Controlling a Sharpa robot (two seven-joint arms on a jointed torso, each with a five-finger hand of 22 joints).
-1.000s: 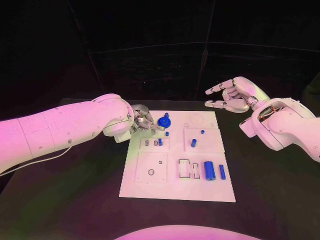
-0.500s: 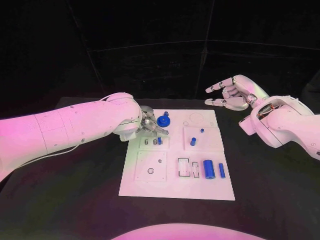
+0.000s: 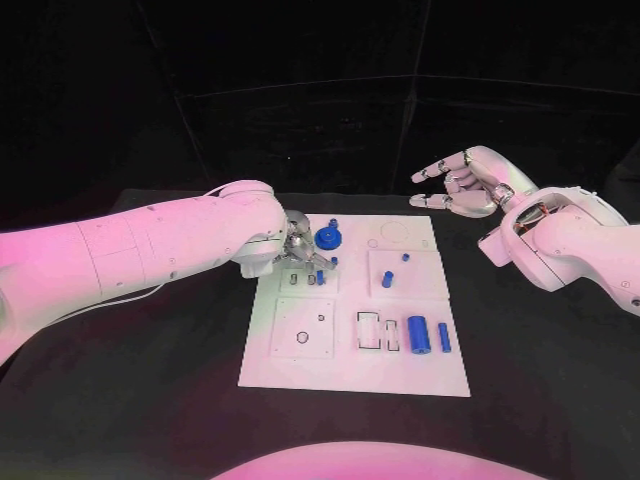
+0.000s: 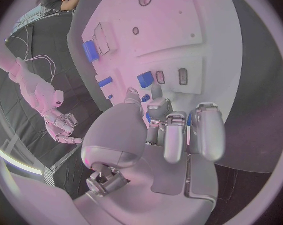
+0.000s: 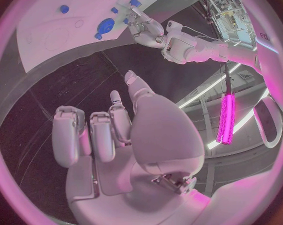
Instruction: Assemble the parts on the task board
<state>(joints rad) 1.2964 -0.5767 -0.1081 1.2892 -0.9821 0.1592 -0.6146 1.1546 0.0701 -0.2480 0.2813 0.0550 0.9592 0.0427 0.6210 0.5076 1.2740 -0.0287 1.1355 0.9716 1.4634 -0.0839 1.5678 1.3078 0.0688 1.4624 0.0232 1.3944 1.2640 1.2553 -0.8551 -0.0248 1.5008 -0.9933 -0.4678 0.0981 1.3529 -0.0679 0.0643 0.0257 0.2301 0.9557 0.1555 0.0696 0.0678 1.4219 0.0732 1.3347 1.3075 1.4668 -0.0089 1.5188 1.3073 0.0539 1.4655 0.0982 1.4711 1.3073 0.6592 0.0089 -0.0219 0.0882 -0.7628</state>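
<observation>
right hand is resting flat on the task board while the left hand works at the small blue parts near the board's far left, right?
Not quite. The right hand is raised off the table, beyond the far right corner of the task board, most fingers curled and holding nothing, as the head view shows. The left hand is indeed over the blue parts at the board's far left.

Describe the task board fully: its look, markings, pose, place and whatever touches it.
The task board is a flat white rectangular plate lying on the black table, long side running away from the robot. Its face carries raised square panels, outlined rectangular slots, small holes and faint circles. Small blue parts lie or stand on it, including a large cylinder beside a thinner one at the near right and a round piece at the far end. The left hand reaches over its far-left corner; actual contact is unclear.
</observation>
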